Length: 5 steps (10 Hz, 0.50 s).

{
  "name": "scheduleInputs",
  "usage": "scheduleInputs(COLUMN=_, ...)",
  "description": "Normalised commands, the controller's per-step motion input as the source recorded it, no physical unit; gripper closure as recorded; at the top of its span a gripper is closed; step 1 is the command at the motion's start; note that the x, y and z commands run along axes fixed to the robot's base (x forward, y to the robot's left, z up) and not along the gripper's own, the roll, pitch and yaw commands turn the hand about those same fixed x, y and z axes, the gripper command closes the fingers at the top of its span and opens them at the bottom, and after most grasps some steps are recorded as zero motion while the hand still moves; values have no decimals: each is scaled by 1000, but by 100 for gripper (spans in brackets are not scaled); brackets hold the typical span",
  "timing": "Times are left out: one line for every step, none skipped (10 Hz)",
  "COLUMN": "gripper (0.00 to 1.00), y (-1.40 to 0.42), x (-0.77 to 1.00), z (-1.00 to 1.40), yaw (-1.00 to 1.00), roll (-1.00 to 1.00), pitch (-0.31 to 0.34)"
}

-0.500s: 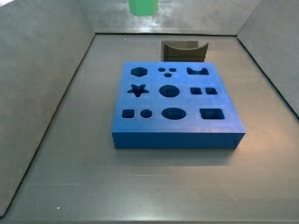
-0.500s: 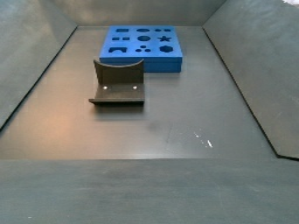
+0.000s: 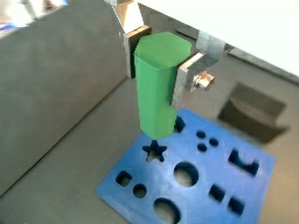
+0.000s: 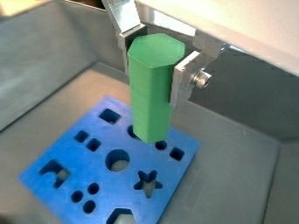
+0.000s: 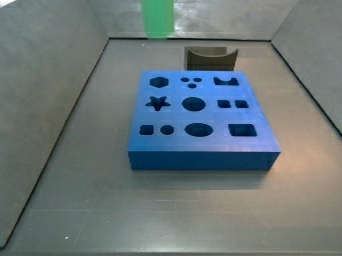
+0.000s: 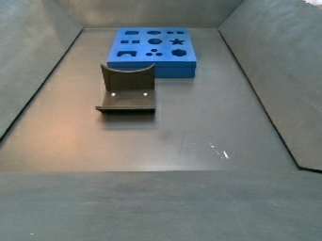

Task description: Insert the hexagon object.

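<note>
My gripper (image 3: 158, 74) is shut on the hexagon object (image 3: 158, 92), a long bright green bar that hangs upright between the silver fingers (image 3: 187, 83). The gripper (image 4: 155, 74) and bar (image 4: 152, 96) show the same way in both wrist views. The bar is high above the blue block (image 3: 198, 188) with its many shaped holes, which also shows in a wrist view (image 4: 52, 157). In a side view only the bar's lower part (image 5: 159, 18) shows, above the block's (image 5: 207, 160) far side. The gripper is out of both side views.
The dark fixture (image 5: 210, 53) stands on the floor just past the blue block, and shows in a side view (image 6: 126, 91) and a wrist view (image 3: 251, 109). Grey walls (image 5: 54, 110) slope up round the floor. The block (image 6: 189, 60) sits near one end.
In the side view more of the green bar shows than before: it has come lower into the picture. The block and fixture have not moved.
</note>
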Motion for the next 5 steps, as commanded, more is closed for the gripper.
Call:
scheduleInputs(gripper=100, y=131, x=-91, z=-871, yaw=-900, roll=-7, pitch=4)
scheduleInputs(gripper=100, y=451, x=-143, z=-1000, yaw=-589, roll=-37, pitch=53)
scheduleInputs(gripper=100, y=494, x=-160, z=-1000, yaw=-546, roll=-40, pitch=60)
scheduleInputs(gripper=100, y=549, x=-171, z=-989, yaw=-503, roll=-14, pitch=50)
scheduleInputs(gripper=100, y=580, x=-109, z=-911, yaw=-466, roll=0, pitch=17)
